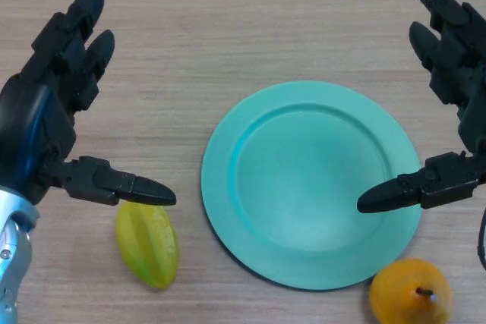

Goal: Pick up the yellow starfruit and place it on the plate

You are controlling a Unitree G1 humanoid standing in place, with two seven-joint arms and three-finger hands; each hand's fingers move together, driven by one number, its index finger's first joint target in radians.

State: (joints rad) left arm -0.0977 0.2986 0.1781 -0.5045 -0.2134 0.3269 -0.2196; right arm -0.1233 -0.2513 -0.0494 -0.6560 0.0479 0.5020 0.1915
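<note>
Starfruit (148,244) lies on the table (250,28) near its front edge, left of the plate (311,184) and apart from it, long axis running roughly toward me and away. From my seat the left robot hand (45,123) hangs over it with fingers straight and spread wide, the thumb tip covering the fruit's upper end, though I cannot tell if it touches. Nothing is gripped, so I judge the pick has not begun. The plate sits in the middle, bare, its rim close to the fruit's right side. My right robot hand (456,111) is open too, fingers extended off the plate's right edge and thumb reaching in over the rim. An orange fruit (411,292) rests just beside the plate's lower right rim. What worries me: the starfruit is ridged and waxy-looking, so a closing thumb that meets a ridge off-centre could roll it away or squirt it toward the plate's edge. Carrying it across low could also clip that rim and shove the plate into the orange fruit, and the right thumb sits where I would want to set down.
</note>
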